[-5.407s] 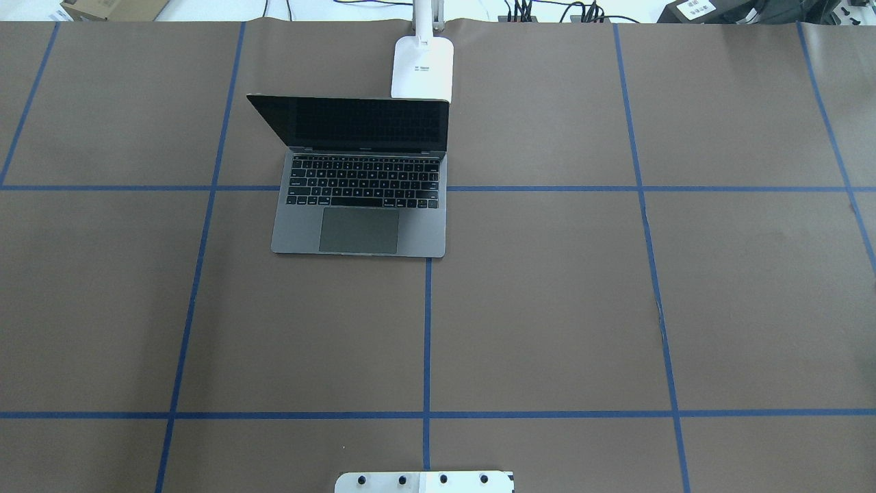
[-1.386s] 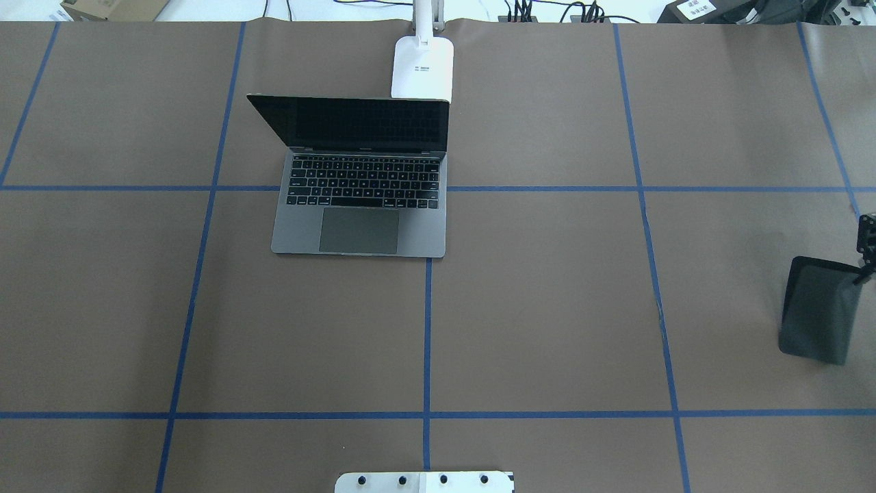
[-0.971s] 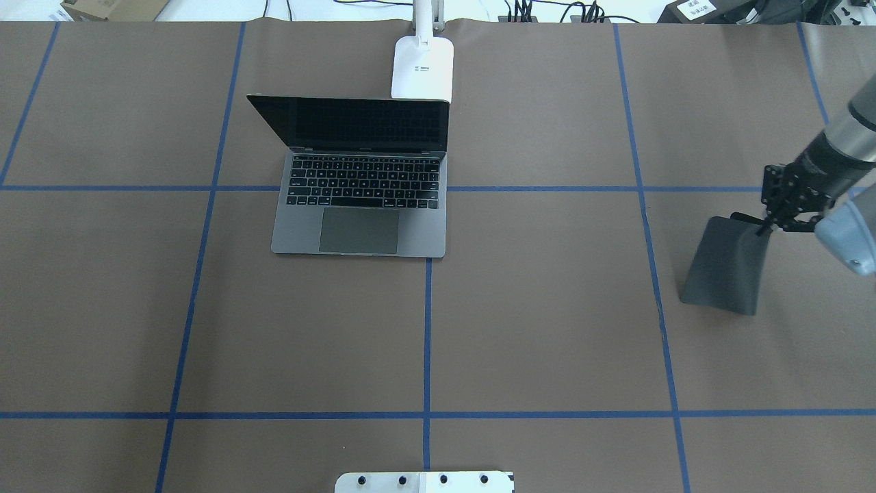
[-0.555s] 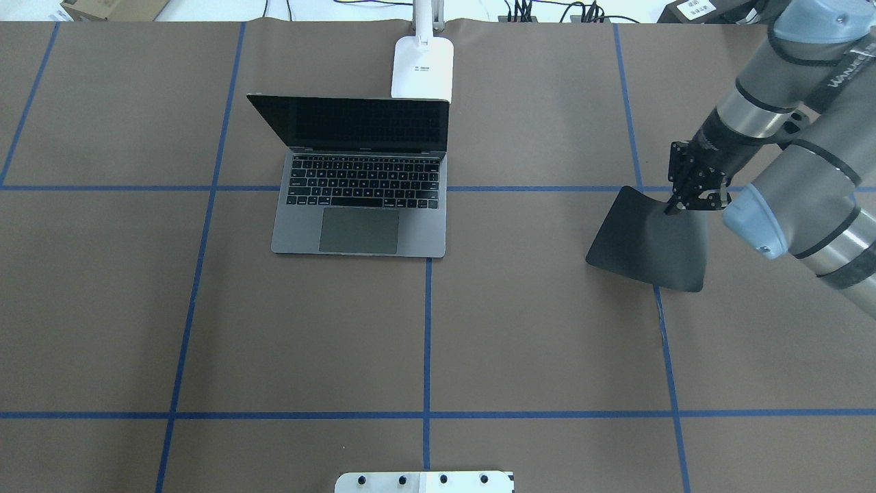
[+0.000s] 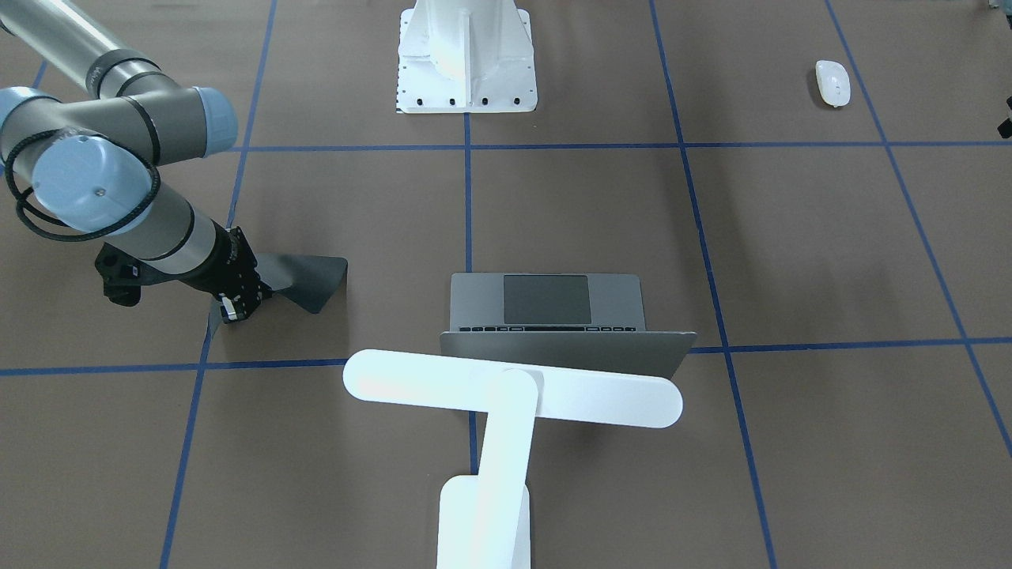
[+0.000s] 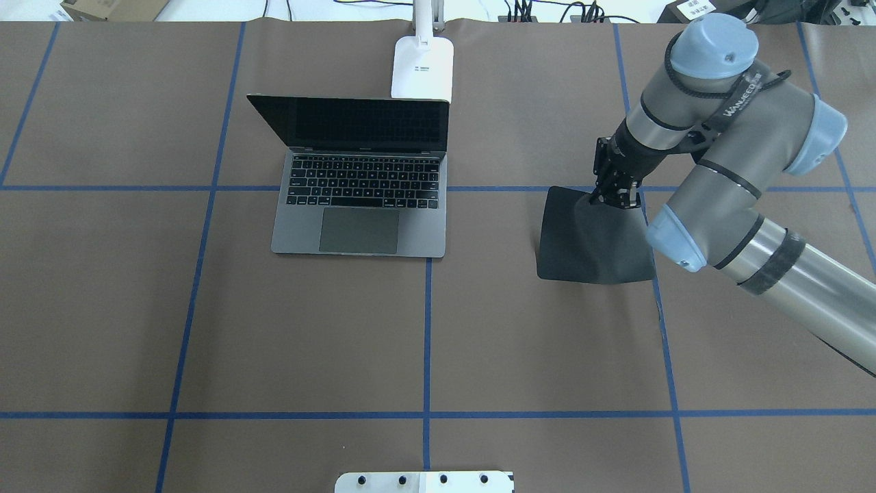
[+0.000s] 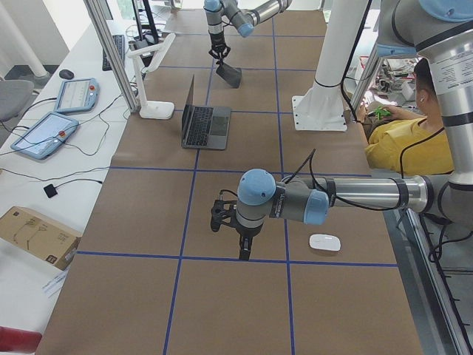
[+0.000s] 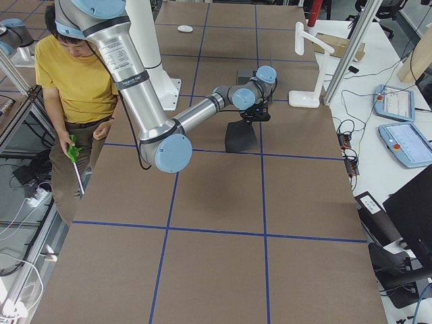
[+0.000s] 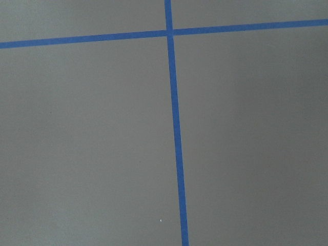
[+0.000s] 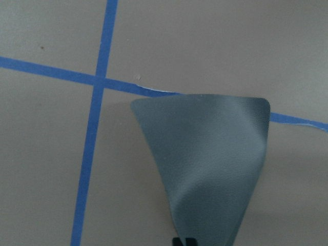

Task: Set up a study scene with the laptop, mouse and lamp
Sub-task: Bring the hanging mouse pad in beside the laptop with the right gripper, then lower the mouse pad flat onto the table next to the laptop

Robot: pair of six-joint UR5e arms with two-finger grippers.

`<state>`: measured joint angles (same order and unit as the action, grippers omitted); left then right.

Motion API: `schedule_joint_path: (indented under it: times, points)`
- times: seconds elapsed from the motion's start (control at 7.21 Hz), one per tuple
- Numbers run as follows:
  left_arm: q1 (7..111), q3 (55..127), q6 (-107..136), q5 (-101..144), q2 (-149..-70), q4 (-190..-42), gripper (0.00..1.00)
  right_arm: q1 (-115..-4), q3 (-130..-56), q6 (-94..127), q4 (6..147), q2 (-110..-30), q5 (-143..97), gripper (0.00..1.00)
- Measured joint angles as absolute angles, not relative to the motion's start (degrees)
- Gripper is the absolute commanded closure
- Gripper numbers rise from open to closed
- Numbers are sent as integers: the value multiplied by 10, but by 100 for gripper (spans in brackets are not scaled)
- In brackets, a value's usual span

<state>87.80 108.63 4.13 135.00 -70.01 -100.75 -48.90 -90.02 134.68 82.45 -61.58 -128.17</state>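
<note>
The grey laptop [image 6: 359,185] stands open left of the table's middle, with the white lamp [image 6: 422,65] behind it and the lamp's bar head [image 5: 514,387] over the lid. To the laptop's right, my right gripper [image 6: 609,198] is shut on the far edge of a thin black mat [image 6: 592,239], which droops toward the table. In the right wrist view the mat [image 10: 210,154] fills the centre. The white mouse [image 5: 832,82] lies near the robot's side on my left. My left gripper [image 7: 244,251] points down beside the mouse [image 7: 324,242]; it is open.
The white robot pedestal [image 5: 466,55] stands at the table's near-middle edge. A person in a yellow shirt [image 8: 74,74] stands beside the table behind the robot. Blue tape lines [image 6: 426,329] grid the brown tabletop. The left wrist view holds only tabletop and tape.
My right arm has come in from the right edge and carried the hanging black mat leftward, closer to the laptop. Laptop and lamp have not moved.
</note>
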Motion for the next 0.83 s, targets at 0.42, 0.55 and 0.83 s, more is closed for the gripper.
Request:
schedule_joint_path:
  times: [0.42,0.55,0.83]
  points:
    - [878,1086,41,1350,-701,-1007,0,-471,-846,1423,780,-562,-1241,100]
    - [877,1086,41,1350,-701,-1007,0,-468,-833,1435,778,-547,-1236,100]
    - [877,1081,41,1350,-704,-1008,0,-459,-807,1487,774,-517,-1215,100]
